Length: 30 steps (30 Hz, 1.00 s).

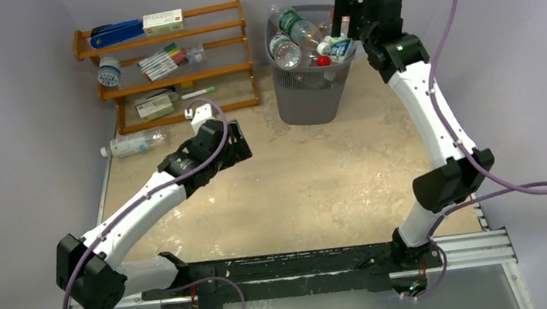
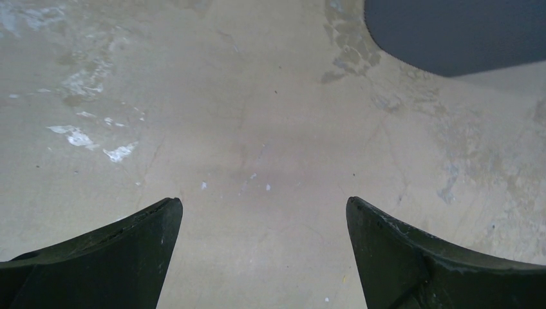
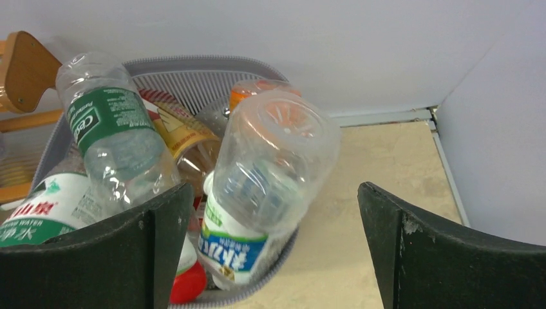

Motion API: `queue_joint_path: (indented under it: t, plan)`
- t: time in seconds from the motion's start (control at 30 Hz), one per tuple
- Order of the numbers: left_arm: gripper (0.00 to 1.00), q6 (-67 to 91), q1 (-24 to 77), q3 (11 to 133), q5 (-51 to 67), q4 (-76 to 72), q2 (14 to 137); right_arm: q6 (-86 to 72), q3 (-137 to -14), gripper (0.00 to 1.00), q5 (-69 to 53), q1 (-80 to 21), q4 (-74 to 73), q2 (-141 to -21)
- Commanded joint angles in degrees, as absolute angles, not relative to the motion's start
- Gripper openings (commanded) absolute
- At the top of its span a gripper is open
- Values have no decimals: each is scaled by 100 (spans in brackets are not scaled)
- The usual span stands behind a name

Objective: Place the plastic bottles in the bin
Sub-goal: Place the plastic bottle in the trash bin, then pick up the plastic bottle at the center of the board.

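The grey mesh bin point(image 1: 311, 100) stands at the back of the table, piled above its rim point(image 3: 193, 64) with plastic bottles, among them a green-labelled one point(image 1: 294, 24) point(image 3: 109, 122). My right gripper point(image 1: 340, 26) point(image 3: 270, 192) hangs open over the bin's right edge. A clear bottle with a blue label point(image 3: 257, 187) point(image 1: 340, 46), slightly blurred, leans on the rim between the spread fingers, touching neither. One more clear bottle point(image 1: 133, 144) lies on the table at the left, below the shelf. My left gripper point(image 1: 244, 146) point(image 2: 264, 203) is open over bare tabletop, holding nothing.
A wooden shelf rack point(image 1: 167, 65) at the back left holds markers, a blue stapler point(image 1: 117, 34) and small boxes. Walls close in on the left, back and right. A dark grey shape point(image 2: 451, 32) sits ahead and to the right of the left gripper.
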<state>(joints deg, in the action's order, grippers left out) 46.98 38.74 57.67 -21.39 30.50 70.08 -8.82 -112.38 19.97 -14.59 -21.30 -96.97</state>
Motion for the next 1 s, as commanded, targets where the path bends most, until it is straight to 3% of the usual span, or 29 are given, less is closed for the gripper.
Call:
queue_joint_path:
  t: [0.0, 0.2, 0.63, 0.97]
  plan:
    - [99, 4816, 3517, 6338, -2631, 3324, 7168, -851, -11579, 100, 2146, -1441, -2674, -9027]
    - [99, 5099, 2599, 6435, -2810, 3291, 7340, -891, -11521, 100, 2149, -1440, -2997, -8583]
    - [99, 5953, -558, 6499, -2166, 2609, 8217, -1289, -11333, 100, 1338, -1441, -3395, -7972]
    - [99, 6769, -1322, 7084, -2301, 2315, 9505, -1666, -10124, 100, 583, -1441, -3209, -7314]
